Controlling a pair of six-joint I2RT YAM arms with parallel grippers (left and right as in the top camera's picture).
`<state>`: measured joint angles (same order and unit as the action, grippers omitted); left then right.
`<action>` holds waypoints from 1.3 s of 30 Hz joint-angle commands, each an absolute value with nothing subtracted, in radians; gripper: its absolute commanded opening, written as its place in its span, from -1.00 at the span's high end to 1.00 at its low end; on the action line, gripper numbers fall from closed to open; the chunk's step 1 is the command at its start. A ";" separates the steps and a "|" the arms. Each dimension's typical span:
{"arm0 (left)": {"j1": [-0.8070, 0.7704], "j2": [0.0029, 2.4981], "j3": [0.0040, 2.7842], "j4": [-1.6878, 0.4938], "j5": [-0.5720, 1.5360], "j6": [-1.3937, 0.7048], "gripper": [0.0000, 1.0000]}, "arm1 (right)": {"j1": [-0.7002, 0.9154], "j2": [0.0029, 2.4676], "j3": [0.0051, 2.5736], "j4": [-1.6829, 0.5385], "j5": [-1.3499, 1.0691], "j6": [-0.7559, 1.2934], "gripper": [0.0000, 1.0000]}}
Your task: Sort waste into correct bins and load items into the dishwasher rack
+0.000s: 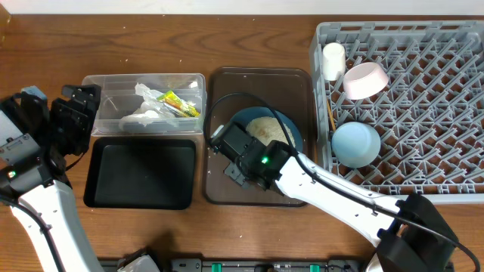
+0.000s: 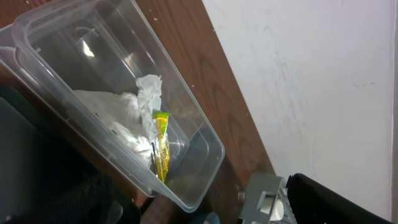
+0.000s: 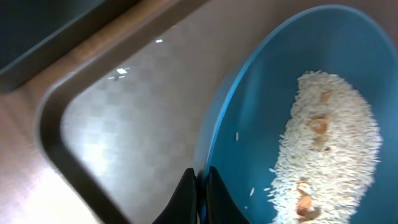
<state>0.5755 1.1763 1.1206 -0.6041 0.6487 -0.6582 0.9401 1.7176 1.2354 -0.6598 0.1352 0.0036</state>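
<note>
- Job in hand, most likely: getting the rice (image 3: 329,143) out of the dark blue bowl (image 3: 242,155) before racking it.
- Dark blue bowl sitting on the brown serving tray (image 1: 261,79), between the black tray (image 1: 140,174) and the rack (image 1: 423,91).
- Right gripper (image 3: 200,180) with fingers squeezed together on the thin bowl rim, one finger inside and one outside.
- Next move, as a guess: shift the bowl a little left on the brown tray, then let go. Calls for a tight pinch and a level move.
- Bowl smooth, shiny, round and deep. Slippery to hold by one edge, with risk of swinging down.
- Rice white, loose and grainy, with a few tan bits, piled on one side. Easy to spill.
- Black tray flat, shallow and low-walled, so better to pour low and close.
- Clear tub (image 1: 106,87) see-through, thin plastic, rounded corners. Inside, a crumpled white napkin (image 1: 144,113), soft and wrinkly, and a yellow-green wrapper (image 1: 180,104), shiny and crinkly.
- Left gripper (image 1: 74,113) with fingers wide apart, holding nothing, just beside the left end of the clear tub.
- Rack light grey, square, hard plastic, full of upright pegs. White cup (image 1: 333,60), pink bowl (image 1: 365,80) and light blue bowl (image 1: 355,143) already in it, near its left side.
</note>
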 commanded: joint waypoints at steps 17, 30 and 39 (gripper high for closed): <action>0.581 1.177 1.130 -0.606 0.658 -0.660 -0.82 | 0.951 1.702 1.257 -0.620 0.310 -0.069 0.98; 0.582 1.177 1.130 -0.606 0.658 -0.660 -0.82 | 0.966 1.704 1.254 -0.620 0.071 -0.041 0.98; 0.581 1.177 1.130 -0.606 0.658 -0.660 -0.82 | 1.019 1.739 1.253 -0.620 0.070 -0.030 0.85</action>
<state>0.5755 1.1759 1.1210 -0.6041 0.6491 -0.6582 1.0004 1.7218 1.2354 -0.6266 0.0708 -0.0341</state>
